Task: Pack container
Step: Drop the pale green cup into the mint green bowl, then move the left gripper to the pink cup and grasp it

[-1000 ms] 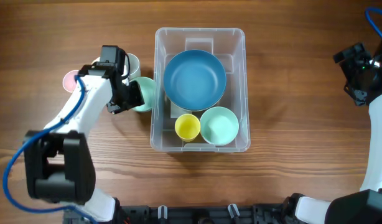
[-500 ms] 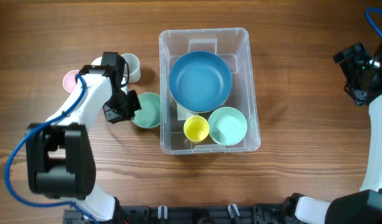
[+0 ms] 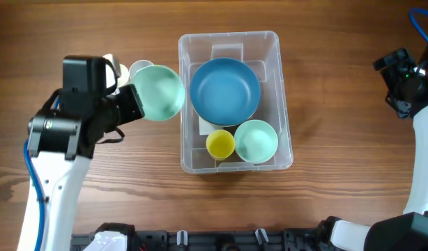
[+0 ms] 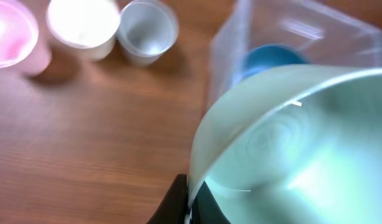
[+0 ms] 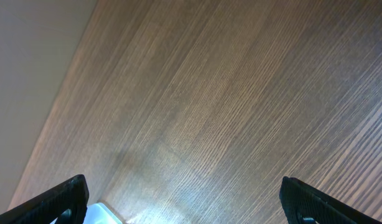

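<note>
The left gripper (image 3: pixel 135 104) pinches the mint-green bowl (image 3: pixel 158 93) by its rim just left of the container (image 3: pixel 277 84); lift it clear of the wall, then nest it in the blue bowl (image 3: pixel 224 90) inside; the right gripper (image 5: pixel 188 202) gapes open

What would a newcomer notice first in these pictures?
The large pale mint-green plastic bowl, held in the left gripper at the left wall of the clear rectangular plastic container, fills the lower right of the left wrist view. Inside the container, a wide blue round bowl dominates, with a small yellow cup and a mint-green cup beside it.
</note>
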